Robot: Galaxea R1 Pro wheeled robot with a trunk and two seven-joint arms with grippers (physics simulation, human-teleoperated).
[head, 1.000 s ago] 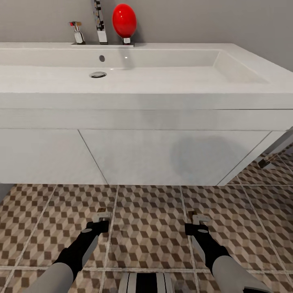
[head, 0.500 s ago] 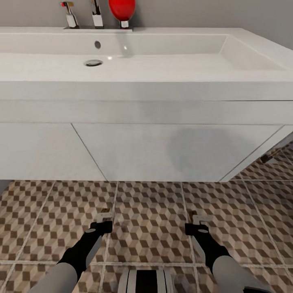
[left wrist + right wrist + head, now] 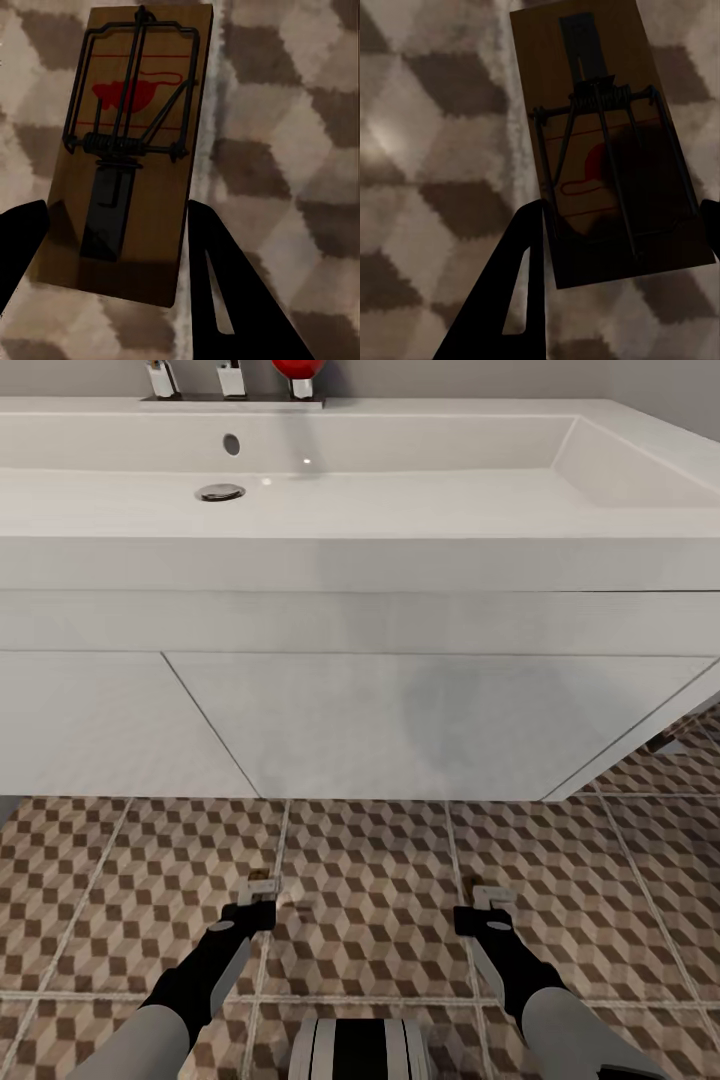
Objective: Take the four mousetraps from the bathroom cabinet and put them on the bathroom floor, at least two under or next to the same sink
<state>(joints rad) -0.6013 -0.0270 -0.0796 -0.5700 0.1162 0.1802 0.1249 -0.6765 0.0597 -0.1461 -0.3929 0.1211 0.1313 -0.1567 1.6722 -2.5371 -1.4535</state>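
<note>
The white bathroom sink (image 3: 420, 480) with its chrome tap (image 3: 232, 378) sits on a white vanity (image 3: 400, 710) straight ahead. Low over the cube-patterned bathroom floor (image 3: 370, 880), both arms reach forward in front of the vanity. My left gripper (image 3: 258, 900) (image 3: 112, 255) is shut on a brown wooden mousetrap (image 3: 127, 150) (image 3: 262, 879), its black fingers (image 3: 217, 285) pressing the board's long edges. My right gripper (image 3: 490, 908) (image 3: 619, 240) is shut on a second mousetrap (image 3: 604, 142) (image 3: 476, 884) the same way. The cabinet and the other mousetraps are out of view.
A red rounded object (image 3: 298, 368) stands beside the tap on the sink's back ledge. The vanity hangs above the tiles, with a shadowed gap beneath it. A dark object (image 3: 662, 741) lies on the floor past the vanity's right corner.
The whole picture has shifted: the sink now sits higher and larger, so the camera moved closer or tilted down. Both grippers still hold their mousetraps in the same place.
</note>
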